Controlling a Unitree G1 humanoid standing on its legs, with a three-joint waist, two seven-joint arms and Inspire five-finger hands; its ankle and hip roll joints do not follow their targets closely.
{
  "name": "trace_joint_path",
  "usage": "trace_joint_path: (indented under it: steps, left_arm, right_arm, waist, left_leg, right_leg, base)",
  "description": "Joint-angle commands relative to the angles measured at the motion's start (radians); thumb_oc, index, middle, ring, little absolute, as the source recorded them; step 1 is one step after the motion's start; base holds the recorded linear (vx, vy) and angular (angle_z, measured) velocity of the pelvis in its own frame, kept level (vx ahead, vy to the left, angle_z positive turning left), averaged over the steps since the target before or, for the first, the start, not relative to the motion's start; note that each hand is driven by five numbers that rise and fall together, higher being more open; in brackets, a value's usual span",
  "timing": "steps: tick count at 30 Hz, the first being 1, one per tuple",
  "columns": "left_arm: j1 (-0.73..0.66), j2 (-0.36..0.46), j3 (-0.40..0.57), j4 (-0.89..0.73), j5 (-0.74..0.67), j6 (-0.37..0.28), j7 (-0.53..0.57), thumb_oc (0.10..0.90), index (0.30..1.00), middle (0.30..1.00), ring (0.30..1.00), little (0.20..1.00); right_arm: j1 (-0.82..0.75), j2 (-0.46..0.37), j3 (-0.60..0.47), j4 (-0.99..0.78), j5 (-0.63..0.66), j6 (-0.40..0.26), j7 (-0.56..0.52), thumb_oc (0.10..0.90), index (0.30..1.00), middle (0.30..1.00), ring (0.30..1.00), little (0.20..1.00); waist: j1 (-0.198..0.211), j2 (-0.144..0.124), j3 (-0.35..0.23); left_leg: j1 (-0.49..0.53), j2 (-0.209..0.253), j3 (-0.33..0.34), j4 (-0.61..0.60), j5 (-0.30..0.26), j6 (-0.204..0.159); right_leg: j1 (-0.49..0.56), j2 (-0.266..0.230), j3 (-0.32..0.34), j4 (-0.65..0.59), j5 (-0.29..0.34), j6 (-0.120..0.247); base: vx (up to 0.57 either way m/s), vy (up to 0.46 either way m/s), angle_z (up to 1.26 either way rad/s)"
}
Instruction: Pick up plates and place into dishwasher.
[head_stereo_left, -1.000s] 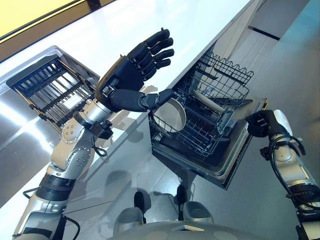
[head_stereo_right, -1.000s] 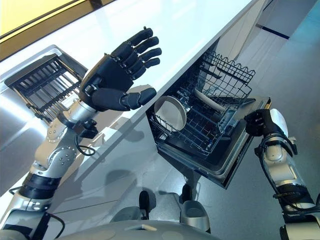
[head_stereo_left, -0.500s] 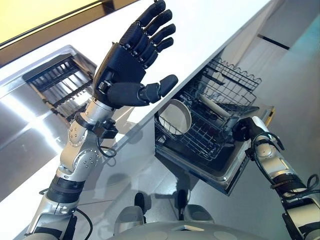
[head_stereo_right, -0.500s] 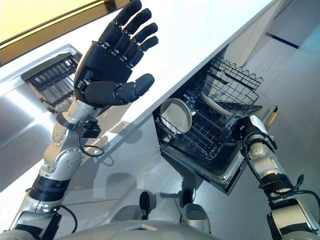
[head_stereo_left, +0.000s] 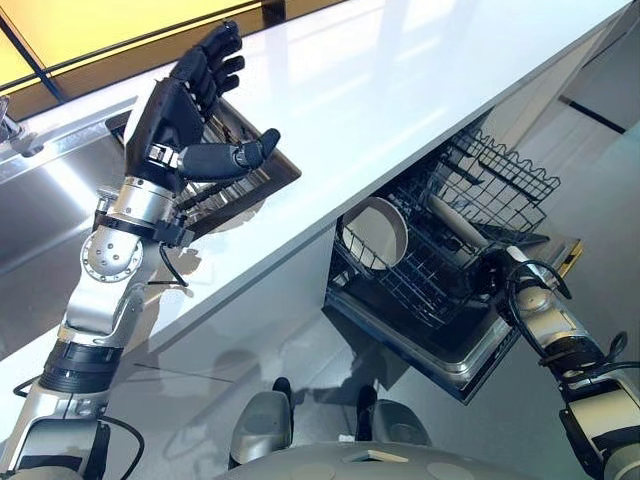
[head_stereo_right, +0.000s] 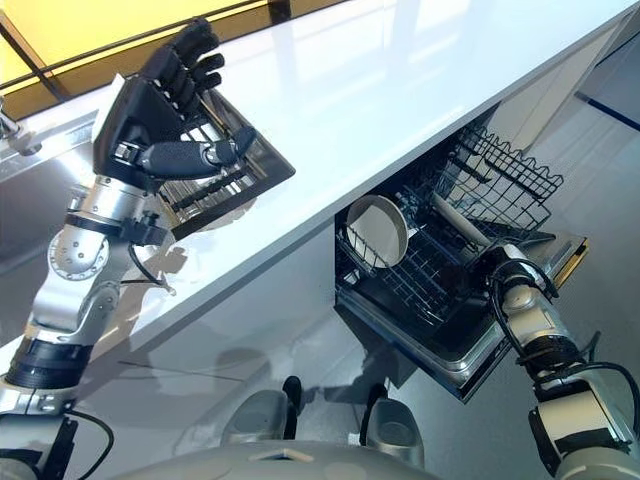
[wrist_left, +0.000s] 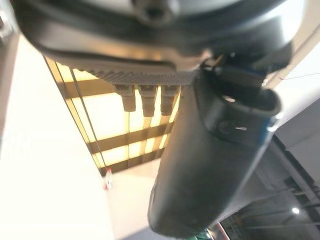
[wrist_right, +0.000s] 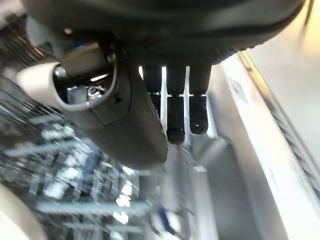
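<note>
One plate (head_stereo_left: 374, 232) stands in the dishwasher rack (head_stereo_left: 440, 250); left hand (head_stereo_left: 185, 110) hangs fingers spread and empty over the sink rack (head_stereo_right: 215, 165), so lower it square, while right hand (head_stereo_right: 497, 268), fingers closed, rests at the dishwasher's edge

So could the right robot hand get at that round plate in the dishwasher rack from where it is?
Probably yes: the right robot hand is closed beside the rack, and the plate stands upright across it with only wire between.

A long white table (head_stereo_left: 400, 90) runs across the scene. At its far left, a dark wire drying rack (head_stereo_left: 235, 170) sits in a steel sink (head_stereo_left: 40, 210). Grey floor (head_stereo_left: 300, 340) lies below.
</note>
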Motion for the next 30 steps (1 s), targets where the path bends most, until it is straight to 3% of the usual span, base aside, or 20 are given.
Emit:
trace_joint_path:
  steps: [1,7,16,23,30]
  left_arm:
    - [-0.073,0.029,0.057,-0.031,-0.008,-0.023,0.037,0.8,0.9,0.9,0.9,0.9]
    - [-0.073,0.014,0.055,0.01,-0.024,0.021,0.038,0.8,0.9,0.9,0.9,0.9]
    - [-0.098,0.014,0.022,0.01,-0.071,0.051,0.007,0.8,0.9,0.9,0.9,0.9]
    - [-0.121,-0.01,-0.005,0.009,-0.082,0.064,0.008,0.8,0.9,0.9,0.9,0.9]
    - [-0.137,-0.026,-0.032,-0.026,-0.106,0.073,0.014,0.8,0.9,0.9,0.9,0.9]
  right_arm:
    - [-0.113,-0.099,0.038,0.031,-0.046,0.011,0.01,0.1,0.3,0.3,0.3,0.2]
    - [-0.118,-0.093,0.059,0.154,-0.063,0.04,0.097,0.1,0.3,0.3,0.3,0.2]
    - [-0.126,-0.086,0.081,0.265,-0.061,-0.009,0.146,0.1,0.3,0.3,0.3,0.2]
    - [-0.146,-0.039,0.121,0.349,-0.107,0.055,0.221,0.1,0.3,0.3,0.3,0.2]
    - [-0.186,-0.011,0.133,0.426,-0.086,0.065,0.24,0.1,0.3,0.3,0.3,0.2]
  waist:
    - [-0.008,0.015,-0.051]
    - [0.0,0.011,-0.035]
    - [0.004,0.011,-0.021]
    - [0.01,0.023,-0.003]
    - [0.021,0.039,0.024]
  left_leg:
    - [-0.029,-0.035,0.01,0.106,-0.081,0.034]
    - [-0.039,-0.039,-0.001,0.136,-0.091,0.037]
    - [-0.043,-0.041,-0.005,0.16,-0.097,0.042]
    - [-0.075,-0.05,0.002,0.22,-0.124,0.055]
    - [-0.119,-0.064,-0.009,0.298,-0.155,0.072]
  right_leg:
    - [0.047,0.053,-0.051,0.114,-0.086,-0.072]
    - [0.047,0.049,-0.056,0.142,-0.097,-0.076]
    - [0.046,0.04,-0.046,0.157,-0.092,-0.07]
    - [0.017,0.029,-0.037,0.21,-0.104,-0.072]
    - [-0.034,0.012,-0.032,0.302,-0.128,-0.081]
  base:
    - [0.02,-0.002,0.05]
    - [0.02,-0.002,0.05]
    - [0.02,-0.001,0.04]
    - [0.0,0.005,0.0]
    - [-0.01,0.02,0.0]
